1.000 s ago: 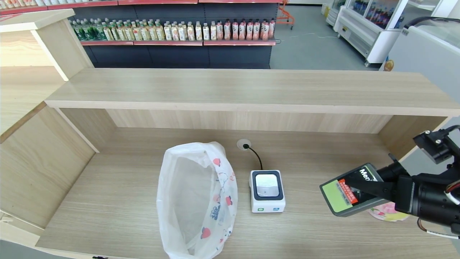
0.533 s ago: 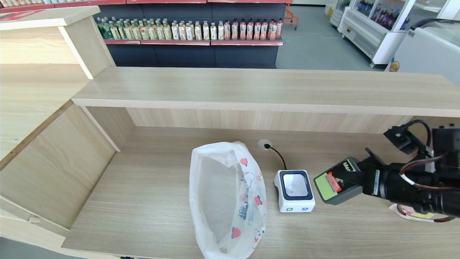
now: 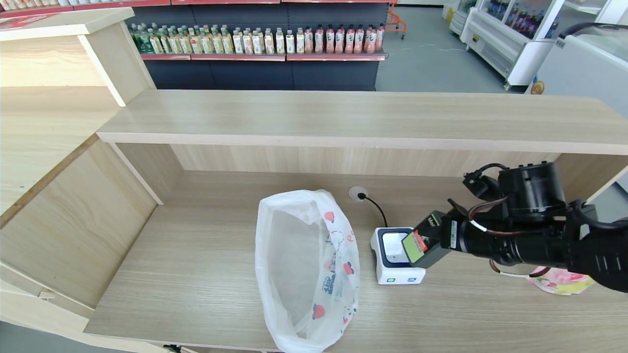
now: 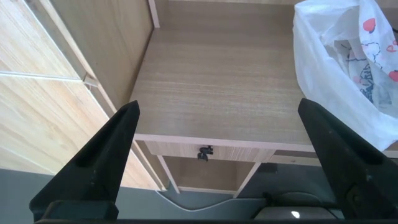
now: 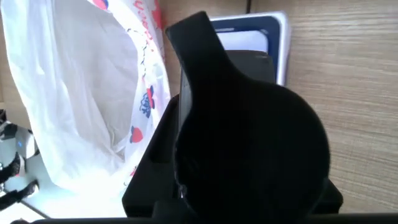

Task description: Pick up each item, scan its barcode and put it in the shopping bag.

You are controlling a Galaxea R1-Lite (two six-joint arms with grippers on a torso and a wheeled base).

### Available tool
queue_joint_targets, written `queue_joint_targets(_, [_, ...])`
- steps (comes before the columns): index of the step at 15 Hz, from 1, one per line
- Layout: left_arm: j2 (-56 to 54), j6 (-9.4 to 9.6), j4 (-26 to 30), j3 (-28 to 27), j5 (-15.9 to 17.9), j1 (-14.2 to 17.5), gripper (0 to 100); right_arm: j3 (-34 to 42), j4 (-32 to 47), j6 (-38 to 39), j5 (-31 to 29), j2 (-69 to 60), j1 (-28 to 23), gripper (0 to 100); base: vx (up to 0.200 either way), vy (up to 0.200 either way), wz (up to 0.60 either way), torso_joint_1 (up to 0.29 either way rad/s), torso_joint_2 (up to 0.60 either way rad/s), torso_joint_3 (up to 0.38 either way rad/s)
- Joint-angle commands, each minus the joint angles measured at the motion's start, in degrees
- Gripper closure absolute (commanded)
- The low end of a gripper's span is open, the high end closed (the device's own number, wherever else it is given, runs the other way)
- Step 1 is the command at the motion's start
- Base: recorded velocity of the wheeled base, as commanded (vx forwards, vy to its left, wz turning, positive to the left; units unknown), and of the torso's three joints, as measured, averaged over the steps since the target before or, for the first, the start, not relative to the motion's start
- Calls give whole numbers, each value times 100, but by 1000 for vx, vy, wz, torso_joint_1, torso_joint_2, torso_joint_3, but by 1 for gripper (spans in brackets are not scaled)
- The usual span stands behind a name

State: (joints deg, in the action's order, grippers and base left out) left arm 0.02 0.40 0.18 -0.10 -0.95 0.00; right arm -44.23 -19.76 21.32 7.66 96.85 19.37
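My right gripper [image 3: 438,236] is shut on a dark box [image 3: 423,241] with a green end and a red label. It holds the box just above the right side of the white barcode scanner [image 3: 392,262], green end facing left. In the right wrist view the dark box [image 5: 249,143] hides most of the scanner [image 5: 249,34]. The white shopping bag [image 3: 304,264] with red prints stands open just left of the scanner; in the right wrist view the bag [image 5: 81,93] lies beside the box. A pink packet [image 3: 559,282] lies on the counter at the right, under my right arm. My left gripper [image 4: 219,109] hangs open over the counter's front edge, with the bag [image 4: 348,68] off to one side.
A raised wooden ledge [image 3: 343,117] runs along the back, and a side wall [image 3: 73,220] closes the left. The scanner's black cable [image 3: 377,211] runs back to a round grommet [image 3: 358,193]. Bare counter [image 3: 186,274] lies left of the bag.
The head camera shifted, so the whole scene slid right. My right arm carried the box left, from beside the scanner to above it, and its wrist turned.
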Motion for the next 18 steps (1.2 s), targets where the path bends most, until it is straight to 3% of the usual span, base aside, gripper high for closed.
queue_joint_targets(1, [-2,4,-1,1,-2,0,0,-42,-45,-5,8,264,128,100,0,0,0,0,0,0])
queue_joint_targets(5, [-2,4,-1,1,-2,0,0,-33,-898,-190,17,721,199,100,0,0,0,0,0,0])
queue_joint_targets(18, [-2,4,-1,1,-2,0,0,-367,-986,-436,17,1222,295,100,0,0,0,0,0,0])
